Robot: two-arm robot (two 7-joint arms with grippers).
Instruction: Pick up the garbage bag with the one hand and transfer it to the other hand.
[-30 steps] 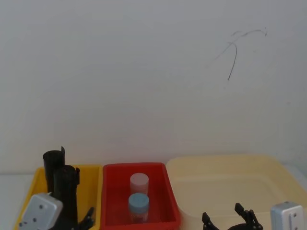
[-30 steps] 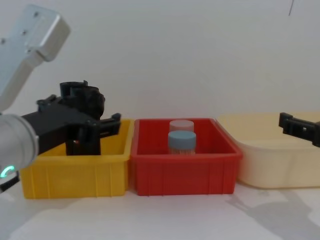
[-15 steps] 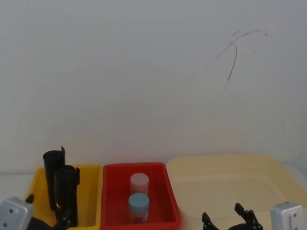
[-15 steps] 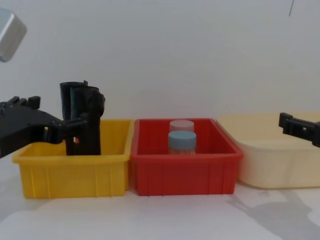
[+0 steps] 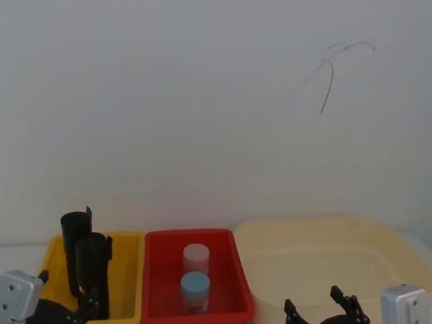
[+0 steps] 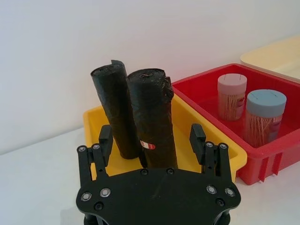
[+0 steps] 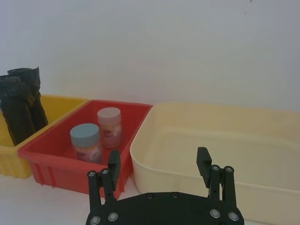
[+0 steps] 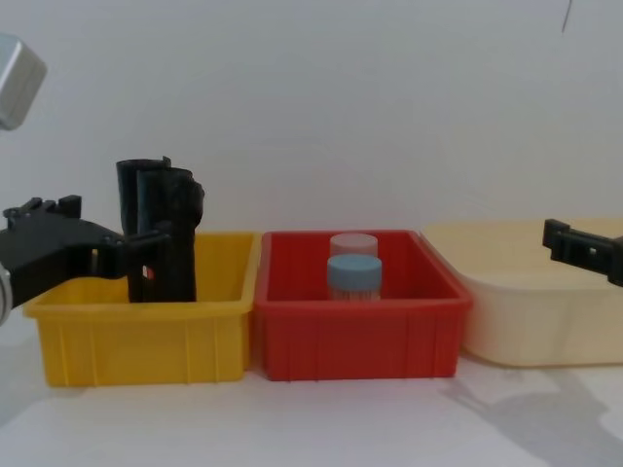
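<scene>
Holding the left pincer (image 6: 151, 133) at the near left of the yellow bin (image 8: 146, 336), fingers spread apart and gripping nothing, pointing toward the garbage bag rolls (image 6: 152, 122). Standing upright in that bin, side by side, two black rolls, the nearer one bearing a small red-and-white label. Sitting in the red bin (image 8: 355, 336) just right of it, a pink-lidded jar (image 6: 231, 93) behind a blue-lidded jar (image 6: 265, 115). Hanging the right pincer (image 7: 158, 157) at the near edge of the cream tub (image 8: 526, 321) on the right, fingers likewise apart and empty. Resting all three containers on the white table (image 8: 311, 418).
</scene>
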